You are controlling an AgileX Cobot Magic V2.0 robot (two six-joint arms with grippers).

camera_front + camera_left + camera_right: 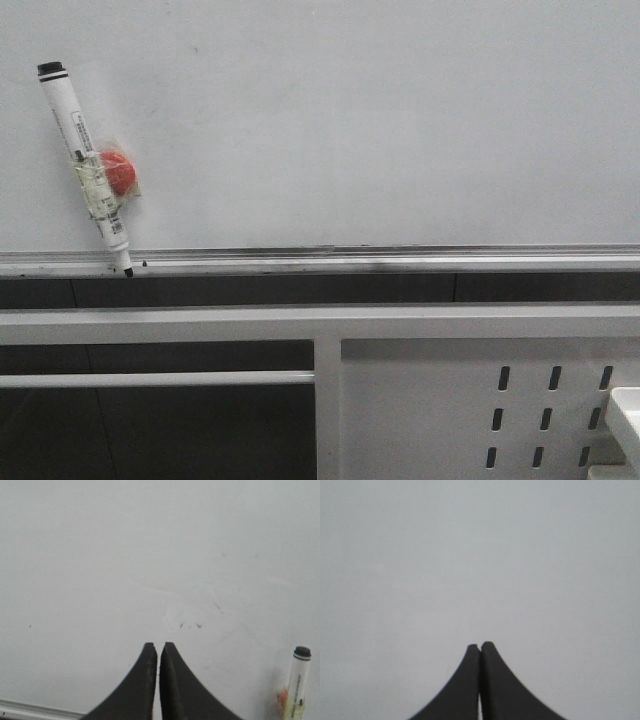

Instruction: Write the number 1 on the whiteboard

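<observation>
Low in front sits a white panel (480, 400); above it the whiteboard (350, 120) is bare, no number 1 yet. The marker (88, 160) leans there, tip down on the rail (400, 262), easy to grab.

Left end effector (159, 649): pinched together, holding nothing.

Right end effector (480, 648): the same, facing blank board.

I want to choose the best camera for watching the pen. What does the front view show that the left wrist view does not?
Only the front view shows the whole marker pen leaning against the whiteboard, its uncapped tip down on the silver rail, a red object taped to it, and the white slotted panel below.

Only the left wrist view shows the left gripper, closed and empty, and faint smudges on the board.

Both show the whiteboard and the pen; no written stroke is visible.
</observation>
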